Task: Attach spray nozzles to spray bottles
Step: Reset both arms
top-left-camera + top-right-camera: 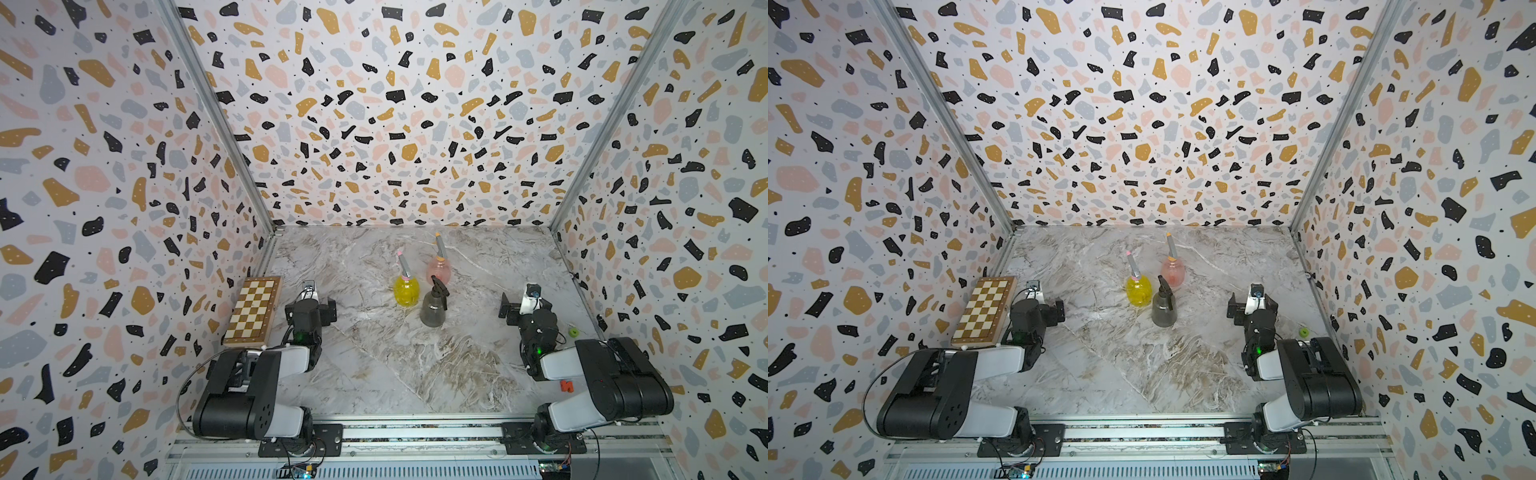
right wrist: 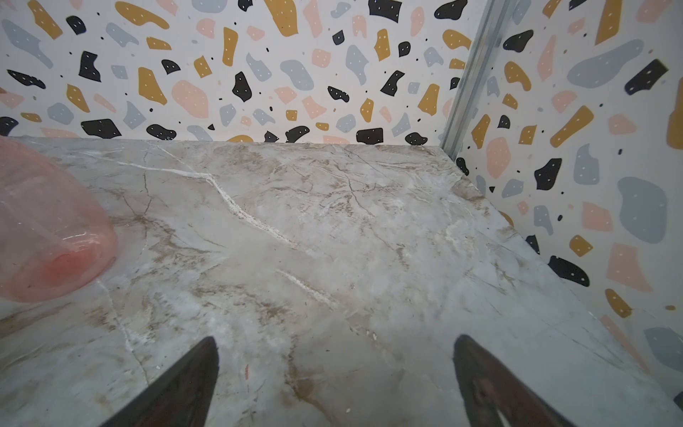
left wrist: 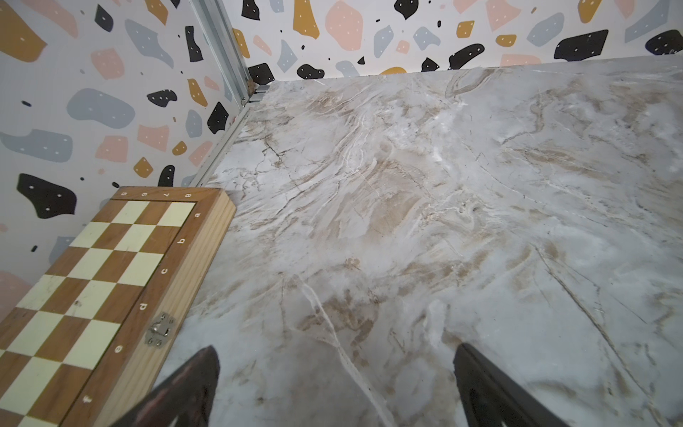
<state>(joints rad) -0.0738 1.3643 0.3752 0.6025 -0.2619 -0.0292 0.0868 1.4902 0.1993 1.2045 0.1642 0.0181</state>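
Open worktop point(image 1: 399, 374) lies between the arms. A chessboard point(image 1: 253, 311) occupies the left edge, just beside the left pincer point(image 3: 334, 349). The left pincer and right pincer point(image 2: 336, 338) both stand wide and empty. Three spray bottles point(image 1: 406, 291), with nozzles point(image 1: 404, 266) in their necks, stand clustered mid-worktop, between and beyond both pincers and well apart from each. The surface is marble-patterned and the walls point(image 1: 415, 124) are terrazzo-patterned.

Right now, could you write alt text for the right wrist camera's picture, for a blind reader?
The right tool hangs open and empty over the marble-patterned table, its two dark fingertips wide apart. The round belly of a pale pink spray bottle shows at the picture's edge; terrazzo-print walls stand behind.
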